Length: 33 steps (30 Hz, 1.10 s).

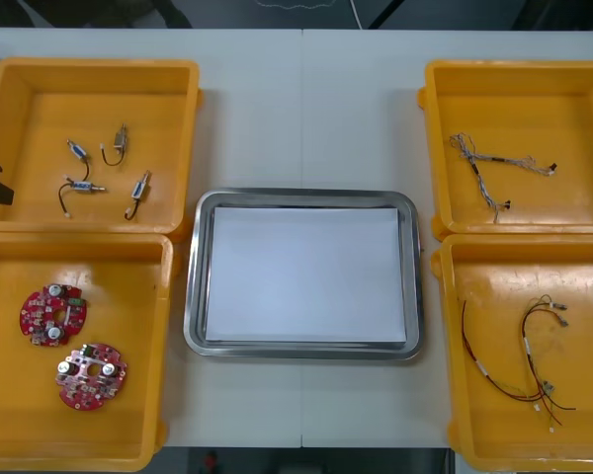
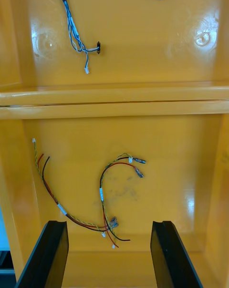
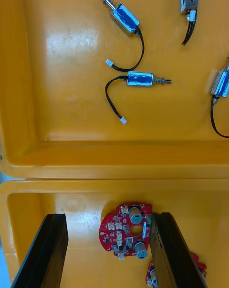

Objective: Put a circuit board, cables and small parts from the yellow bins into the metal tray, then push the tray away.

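Four yellow bins stand on the light table, two at each side. The metal tray lies between them at the centre and is white inside.

With the tray as the middle of the clock in the front view, the 10 o'clock bin holds four small metal parts, which lie apart from each other. The 8 o'clock bin holds two round red circuit boards, close together. The 2 o'clock bin holds two twisted blue and white cables. The 4 o'clock bin holds the red and yellow cables, loosely tangled.

The left gripper hangs over the 10 o'clock bin, near the wall next to the 8 o'clock bin. Its fingers stand wide apart and hold nothing. One circuit board lies in the 8 o'clock bin, seen between the fingers. The small metal parts lie in the bin below.

The right gripper hangs over the 4 o'clock bin, its fingers also wide apart and empty. The red and yellow cables lie on the floor just ahead of its fingertips. The blue and white cables lie in the next bin, beyond the wall.
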Each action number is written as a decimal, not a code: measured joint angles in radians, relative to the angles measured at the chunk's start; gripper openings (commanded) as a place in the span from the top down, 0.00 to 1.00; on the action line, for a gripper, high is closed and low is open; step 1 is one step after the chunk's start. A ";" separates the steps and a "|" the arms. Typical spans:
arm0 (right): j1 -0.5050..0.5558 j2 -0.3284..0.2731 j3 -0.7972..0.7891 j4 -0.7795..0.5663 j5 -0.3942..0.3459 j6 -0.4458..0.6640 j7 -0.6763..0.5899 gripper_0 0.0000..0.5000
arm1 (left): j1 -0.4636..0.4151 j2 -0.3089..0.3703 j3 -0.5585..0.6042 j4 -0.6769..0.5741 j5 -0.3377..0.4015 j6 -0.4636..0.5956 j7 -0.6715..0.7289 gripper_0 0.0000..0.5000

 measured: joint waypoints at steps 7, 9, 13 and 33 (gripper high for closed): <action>0.000 0.000 0.000 0.000 0.000 0.000 0.000 0.00 | 0.000 0.000 0.000 0.000 0.000 0.000 0.000 0.00; 0.000 0.000 0.000 0.000 0.000 0.000 0.000 0.00 | 0.000 0.000 0.000 0.000 0.000 0.000 0.000 0.00; 0.000 0.000 0.000 0.000 0.000 0.000 0.000 0.00 | 0.000 0.000 0.000 0.000 0.000 0.000 0.000 0.00; 0.000 0.000 0.000 0.000 0.000 0.000 0.000 0.00 | 0.000 0.000 0.000 0.000 0.000 0.000 0.000 0.00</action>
